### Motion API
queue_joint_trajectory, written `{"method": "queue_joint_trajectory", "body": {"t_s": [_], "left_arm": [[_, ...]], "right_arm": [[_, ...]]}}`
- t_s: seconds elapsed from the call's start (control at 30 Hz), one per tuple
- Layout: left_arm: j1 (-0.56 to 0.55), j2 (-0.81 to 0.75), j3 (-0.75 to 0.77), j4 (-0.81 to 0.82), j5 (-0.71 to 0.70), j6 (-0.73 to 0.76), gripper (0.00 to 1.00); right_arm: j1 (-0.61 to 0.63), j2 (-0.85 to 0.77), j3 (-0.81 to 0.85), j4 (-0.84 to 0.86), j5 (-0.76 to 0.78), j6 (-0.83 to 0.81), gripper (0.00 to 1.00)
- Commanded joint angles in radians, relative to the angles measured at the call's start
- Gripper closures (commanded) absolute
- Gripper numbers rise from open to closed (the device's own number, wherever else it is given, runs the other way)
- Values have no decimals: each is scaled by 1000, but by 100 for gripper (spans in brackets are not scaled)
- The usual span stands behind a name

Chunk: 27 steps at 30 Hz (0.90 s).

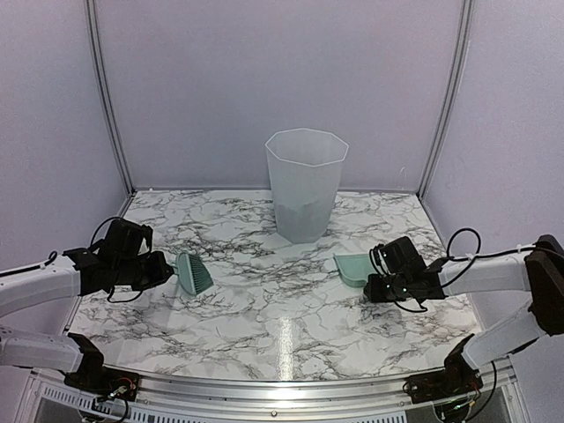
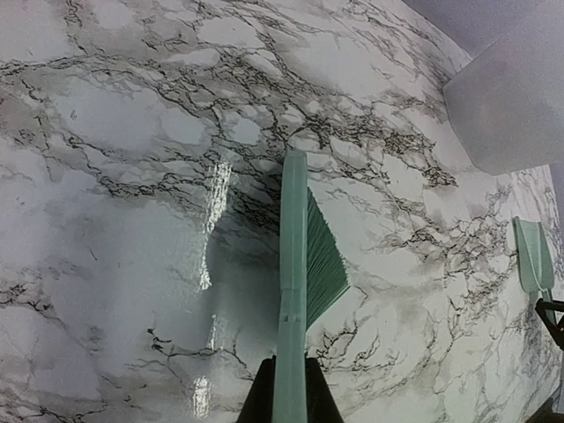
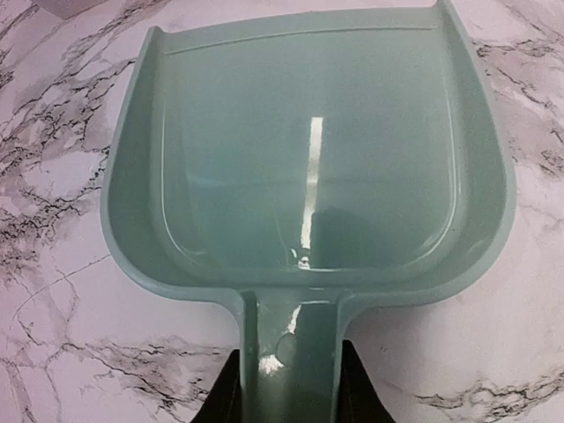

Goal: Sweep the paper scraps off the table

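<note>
Table beneath left gripper, right gripper

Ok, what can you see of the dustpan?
The dustpan is mint-green, glossy plastic by its look: a wide shallow pan with raised side and back walls, an open front lip and a short handle. The pan is empty. The right gripper is shut on the handle, holding it low over the table, right of the translucent bin; whether its lip touches the marble is unclear.

Translucent bin upright at back middle of the counter, brush jutting in from left, dustpan from right, broad open lane between them, walls closing three sides.
</note>
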Motion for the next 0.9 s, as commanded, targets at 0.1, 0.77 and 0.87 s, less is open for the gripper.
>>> {"method": "queue_joint_trajectory", "body": {"t_s": [0.1,0.77,0.87], "left_arm": [[-3,53,-65,-42,3,-9,94],[-3,84,-53,-55,-10,-6,33],[-2,72,-34,-78,-24,1,24]], "right_arm": [[19,55,39,18,-26,-1,93],[19,-3,74,-40,-8,8,58],[18,-40,99,-68,19,0,53]]}}
